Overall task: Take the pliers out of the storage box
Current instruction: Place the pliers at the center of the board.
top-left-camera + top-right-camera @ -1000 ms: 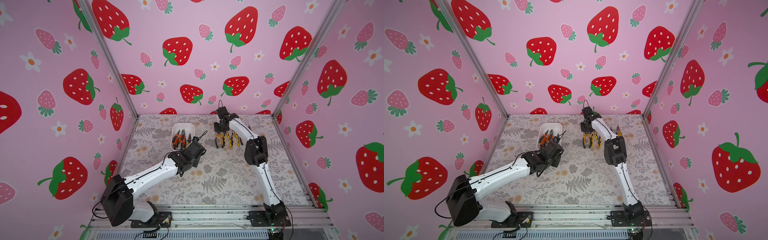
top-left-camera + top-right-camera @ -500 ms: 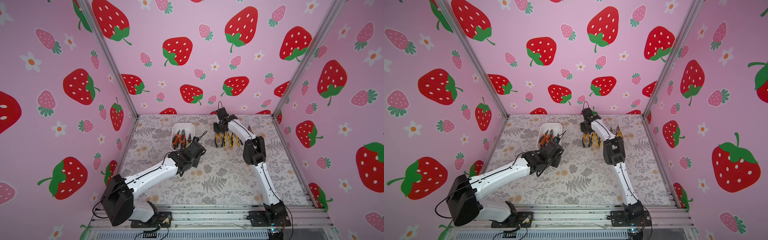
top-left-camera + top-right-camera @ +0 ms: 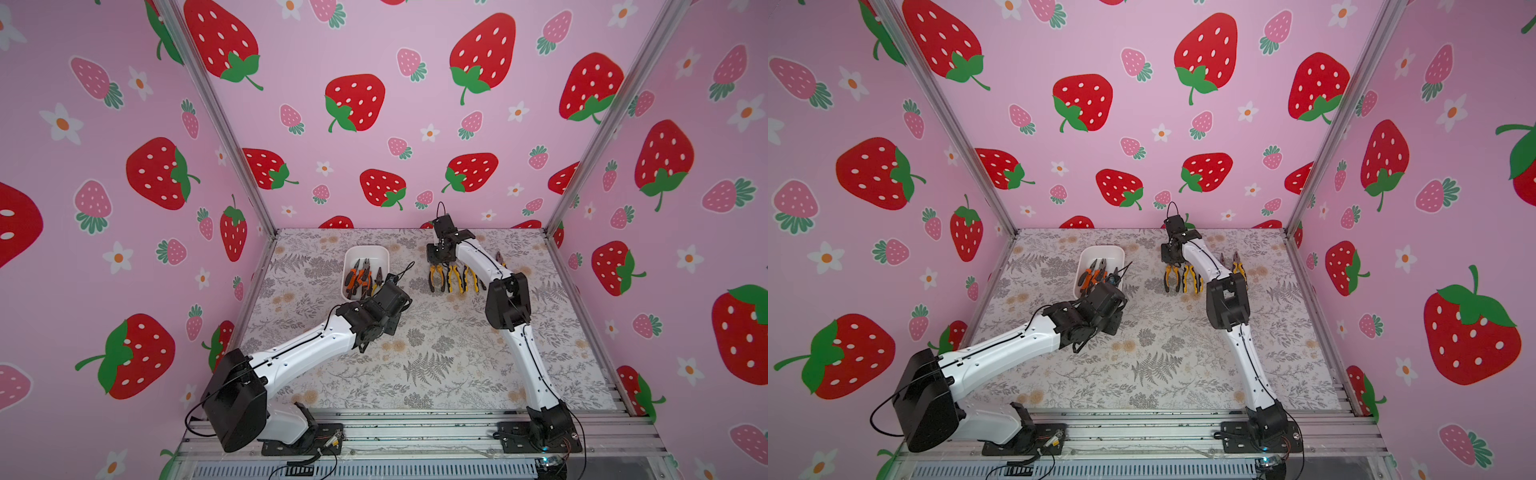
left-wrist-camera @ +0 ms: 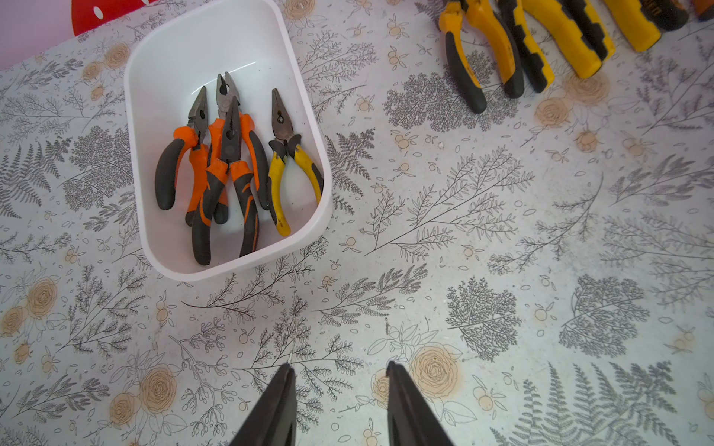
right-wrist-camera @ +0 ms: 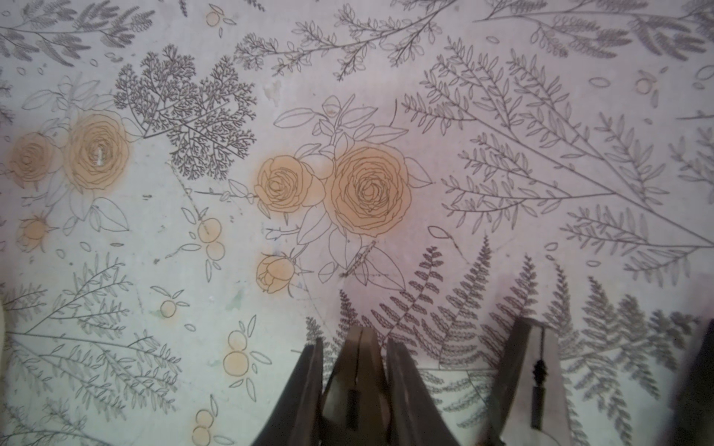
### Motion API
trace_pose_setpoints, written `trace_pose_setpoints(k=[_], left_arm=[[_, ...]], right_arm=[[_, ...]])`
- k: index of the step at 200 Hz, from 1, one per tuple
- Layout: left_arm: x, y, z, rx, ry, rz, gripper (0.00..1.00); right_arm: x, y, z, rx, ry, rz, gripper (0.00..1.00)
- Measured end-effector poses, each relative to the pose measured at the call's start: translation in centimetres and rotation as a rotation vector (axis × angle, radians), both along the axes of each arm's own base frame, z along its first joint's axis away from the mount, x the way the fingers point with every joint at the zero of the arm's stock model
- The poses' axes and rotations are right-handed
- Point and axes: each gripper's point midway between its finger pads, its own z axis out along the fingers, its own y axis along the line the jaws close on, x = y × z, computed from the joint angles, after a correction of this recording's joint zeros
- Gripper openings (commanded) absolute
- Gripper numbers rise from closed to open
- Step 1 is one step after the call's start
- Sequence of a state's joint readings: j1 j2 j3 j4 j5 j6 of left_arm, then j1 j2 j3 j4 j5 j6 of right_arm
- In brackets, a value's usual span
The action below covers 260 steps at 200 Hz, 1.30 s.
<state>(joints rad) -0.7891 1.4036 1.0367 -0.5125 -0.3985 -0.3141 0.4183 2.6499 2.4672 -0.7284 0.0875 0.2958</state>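
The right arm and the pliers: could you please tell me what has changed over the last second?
Nothing clear beyond a slight shift of the right arm's elbow. The right pincer stays shut on the yellow pliers, the left pincer stays open short of the storage box, and four pliers remain inside.

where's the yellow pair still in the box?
Left wrist view: the yellow pair lies inside the storage box, on its right side, next to the orange pliers.

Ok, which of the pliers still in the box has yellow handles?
The lone yellow-and-black pair, lying apart beside one long wall of the storage box; the other three are orange-and-black and overlap.
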Motion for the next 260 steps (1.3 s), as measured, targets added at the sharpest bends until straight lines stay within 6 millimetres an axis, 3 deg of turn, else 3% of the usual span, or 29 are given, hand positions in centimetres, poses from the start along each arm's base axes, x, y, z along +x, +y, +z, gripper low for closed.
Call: trace_pose_setpoints(k=[32,51,144,221,242,260], left_arm=[[0.0,-0.1,0.0,-0.002,0.002,-0.002,0.41],[-0.1,-0.1,0.0,-0.004,0.005,-0.004,0.41],[0.0,0.0,-0.1,-0.005,0.007,-0.002,0.41],[-0.1,0.2,-0.2,-0.004,0.018,0.003,0.41],[-0.1,0.7,-0.1,-0.006,0.024,0.015,0.41],[0.0,1.3,0.1,-0.009,0.03,0.031,0.42]], right_arm=[[0.1,0.0,-0.2,0.002,0.001,-0.004,0.15],[0.1,0.0,-0.3,0.003,0.003,-0.007,0.22],[0.2,-0.3,-0.8,0.002,0.008,-0.026,0.36],[0.3,-0.6,-0.9,-0.006,0.004,-0.034,0.41],[0.2,-0.8,-0.3,-0.014,-0.002,-0.04,0.41],[-0.6,-1.3,1.7,-0.017,-0.011,-0.044,0.41]])
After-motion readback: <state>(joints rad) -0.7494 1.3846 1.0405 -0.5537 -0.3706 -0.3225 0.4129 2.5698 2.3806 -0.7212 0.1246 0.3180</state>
